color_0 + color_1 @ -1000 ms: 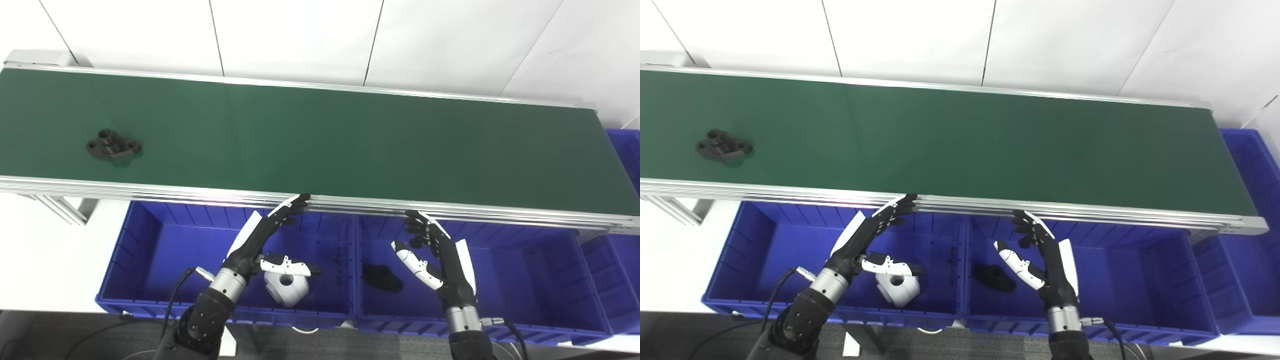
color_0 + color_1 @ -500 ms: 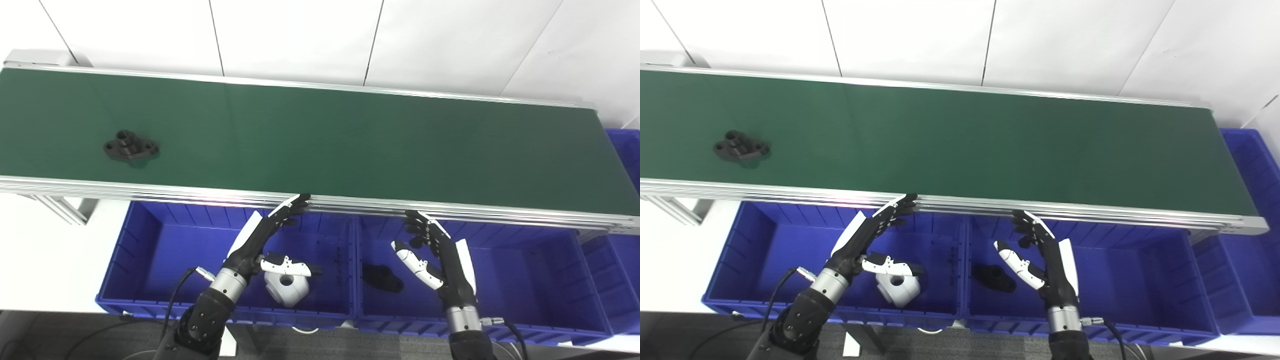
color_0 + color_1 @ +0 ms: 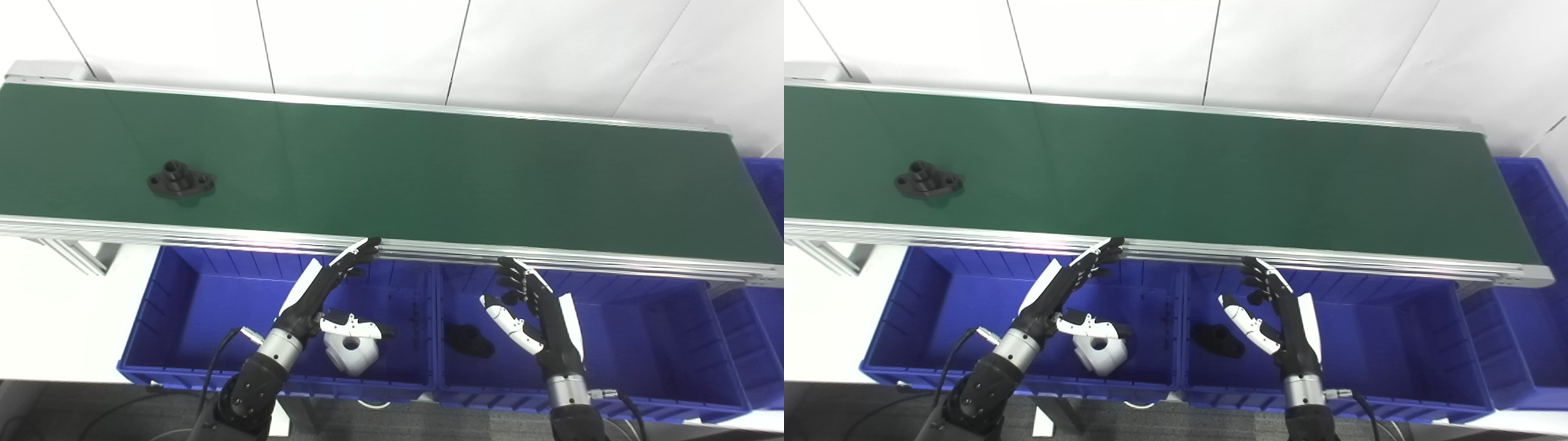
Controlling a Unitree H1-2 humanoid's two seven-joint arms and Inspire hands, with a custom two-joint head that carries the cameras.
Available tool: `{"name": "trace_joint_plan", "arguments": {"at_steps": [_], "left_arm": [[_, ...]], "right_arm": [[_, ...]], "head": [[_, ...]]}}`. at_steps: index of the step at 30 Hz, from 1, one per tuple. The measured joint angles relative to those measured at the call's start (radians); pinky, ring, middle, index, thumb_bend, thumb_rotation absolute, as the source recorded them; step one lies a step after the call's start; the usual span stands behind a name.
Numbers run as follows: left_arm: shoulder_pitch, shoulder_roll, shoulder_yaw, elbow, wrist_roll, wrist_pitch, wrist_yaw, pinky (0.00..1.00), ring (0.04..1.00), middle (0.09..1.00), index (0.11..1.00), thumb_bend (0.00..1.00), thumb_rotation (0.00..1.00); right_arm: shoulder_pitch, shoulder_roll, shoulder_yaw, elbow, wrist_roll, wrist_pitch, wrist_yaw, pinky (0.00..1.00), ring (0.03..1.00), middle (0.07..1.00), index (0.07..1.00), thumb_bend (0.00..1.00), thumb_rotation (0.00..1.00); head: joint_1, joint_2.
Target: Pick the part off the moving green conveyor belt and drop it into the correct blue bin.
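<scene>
A black flanged part [image 3: 180,183] rides the green conveyor belt [image 3: 429,177] at about nine o'clock in the scene, while both robot hands wait below the belt's near rail, over the blue bins. The left hand [image 3: 324,294], fingers spread and empty, hovers above the left bin [image 3: 184,288], which holds a white part [image 3: 350,353]; the right hand [image 3: 533,312], likewise spread and empty, hangs over the middle bin [image 3: 643,331], where a matching black part [image 3: 468,340] lies at its nine o'clock side. The risk appears to be timing: a late or early reach on a moving target could nudge the part askew or miss it, and a grab by the left hand might tempt a drop into the white part's bin.
</scene>
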Motion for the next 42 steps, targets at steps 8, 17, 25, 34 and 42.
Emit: {"name": "trace_joint_plan", "arguments": {"at_steps": [8,17,25,34,42], "left_arm": [[0.000,-0.038,-0.027,0.094,0.042,-0.037,0.042,0.83,0.883,0.910,0.914,0.71,0.31],[-0.012,-0.068,-0.035,0.184,0.081,-0.103,0.098,0.81,0.873,0.902,0.916,0.71,0.31],[-0.018,-0.069,-0.034,0.214,0.083,-0.107,0.116,0.81,0.874,0.906,0.917,0.71,0.31],[-0.025,-0.082,-0.041,0.256,0.090,-0.109,0.136,0.80,0.874,0.920,0.924,0.74,0.36],[-0.060,-0.096,-0.071,0.322,0.094,-0.118,0.164,0.82,0.884,0.914,0.925,0.74,0.36]], "right_arm": [[0.015,-0.028,-0.031,0.070,0.038,-0.048,-0.003,0.73,0.772,0.794,0.808,0.57,0.44],[0.005,-0.042,-0.032,0.127,0.112,-0.109,0.023,0.73,0.776,0.801,0.816,0.57,0.42],[0.004,-0.047,-0.033,0.139,0.102,-0.110,0.022,0.70,0.756,0.789,0.805,0.58,0.42],[0.003,-0.052,-0.036,0.169,0.146,-0.112,0.041,0.74,0.792,0.814,0.816,0.63,0.51],[-0.004,-0.074,-0.042,0.200,0.174,-0.113,0.051,0.81,0.824,0.841,0.851,0.48,0.27]], "head": [[0.251,-0.116],[0.284,-0.160],[0.278,-0.170],[0.384,-0.222],[0.408,-0.253]]}}
